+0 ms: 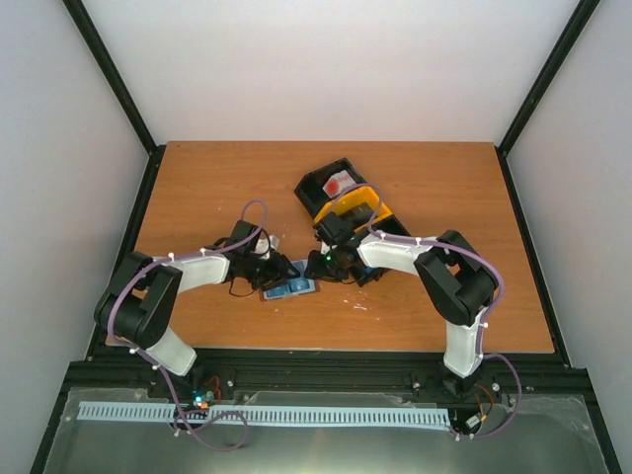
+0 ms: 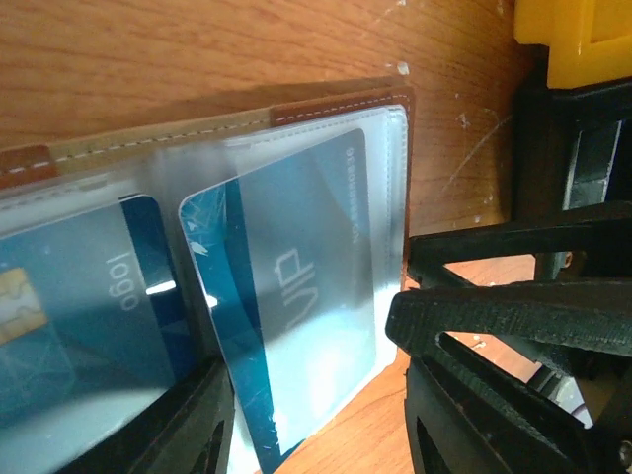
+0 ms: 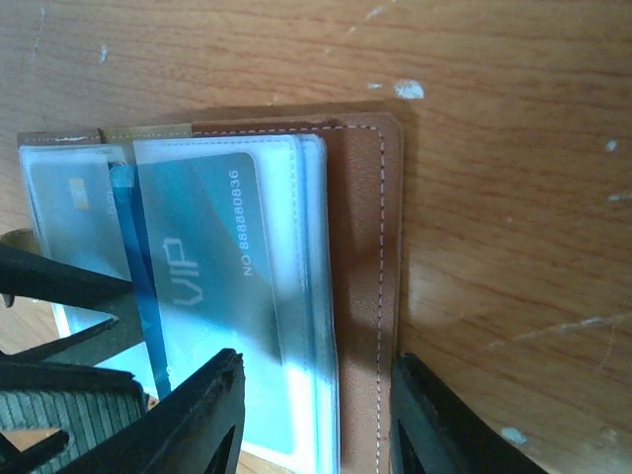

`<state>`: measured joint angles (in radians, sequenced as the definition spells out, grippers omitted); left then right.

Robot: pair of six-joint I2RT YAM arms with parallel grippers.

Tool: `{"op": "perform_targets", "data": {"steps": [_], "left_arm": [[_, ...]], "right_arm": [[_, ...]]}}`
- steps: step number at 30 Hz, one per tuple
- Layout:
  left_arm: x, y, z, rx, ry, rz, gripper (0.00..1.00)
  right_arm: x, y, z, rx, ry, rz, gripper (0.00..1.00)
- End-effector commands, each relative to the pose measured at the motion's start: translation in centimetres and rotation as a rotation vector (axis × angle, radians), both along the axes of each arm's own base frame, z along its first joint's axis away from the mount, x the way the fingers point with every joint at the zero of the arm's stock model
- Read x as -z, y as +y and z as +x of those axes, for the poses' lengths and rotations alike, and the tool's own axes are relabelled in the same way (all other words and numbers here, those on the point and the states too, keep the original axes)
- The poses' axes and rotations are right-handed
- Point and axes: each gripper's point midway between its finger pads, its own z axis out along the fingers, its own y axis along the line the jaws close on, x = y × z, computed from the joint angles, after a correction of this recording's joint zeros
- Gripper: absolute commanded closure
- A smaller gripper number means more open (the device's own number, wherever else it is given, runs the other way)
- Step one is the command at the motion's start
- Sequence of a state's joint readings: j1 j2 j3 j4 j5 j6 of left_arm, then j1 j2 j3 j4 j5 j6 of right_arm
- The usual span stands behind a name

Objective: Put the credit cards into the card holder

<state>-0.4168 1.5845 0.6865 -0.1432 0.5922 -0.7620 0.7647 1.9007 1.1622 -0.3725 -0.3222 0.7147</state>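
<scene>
Currently the card holder (image 1: 293, 289) lies opened flat on the table (image 1: 197, 188), near the front centre. Both arms meet over it: the left fingers (image 2: 197, 425) at its middle, the right fingers (image 3: 207, 415) at its right. A blue VIP card (image 2: 296, 286) appears partly seated under a clear sleeve, beside a second blue card (image 2: 89, 296) in the neighbouring sleeve. The VIP card's long axis runs straight ahead of the left fingers, toward the holder's stitched brown edge. Those fingers stand apart on either side of the card's near end; they do not pinch it. The right fingers are spread, straddling the sleeve stack and brown cover with no visible pinch. Judgement: the left arm is better placed, and the coming move calls for a push along the card's short axis while the holder is kept from sliding.
</scene>
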Motion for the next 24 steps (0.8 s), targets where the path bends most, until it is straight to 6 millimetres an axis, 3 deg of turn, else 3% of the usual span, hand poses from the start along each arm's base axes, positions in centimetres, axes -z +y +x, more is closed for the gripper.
{"op": "perform_targets", "data": {"steps": [1, 5, 9, 14, 19, 24], "left_arm": [[-0.7, -1.3, 0.6, 0.058, -0.048, -0.029, 0.51], [-0.2, -1.0, 1.5, 0.057, -0.061, 0.014, 0.51], [0.9, 0.8, 2.1, -0.005, -0.038, 0.140, 0.49], [-1.2, -2.0, 2.5, 0.113, -0.121, -0.003, 0.48], [-2.0, -3.1, 1.9, 0.188, -0.135, -0.068, 0.47], [-0.5, 0.0, 1.7, 0.096, -0.076, 0.134, 0.40]], "right_arm": [[0.1, 0.0, 0.1, 0.022, -0.012, -0.002, 0.60], [-1.0, -0.7, 0.7, 0.044, -0.066, -0.024, 0.59], [-1.1, -1.2, 0.8, 0.043, -0.077, -0.052, 0.59], [-1.1, -1.4, 0.9, 0.058, -0.078, -0.061, 0.59], [-2.1, -1.9, 1.5, 0.108, -0.106, -0.065, 0.59], [-3.6, -2.5, 1.8, 0.165, -0.138, -0.055, 0.60]]}}
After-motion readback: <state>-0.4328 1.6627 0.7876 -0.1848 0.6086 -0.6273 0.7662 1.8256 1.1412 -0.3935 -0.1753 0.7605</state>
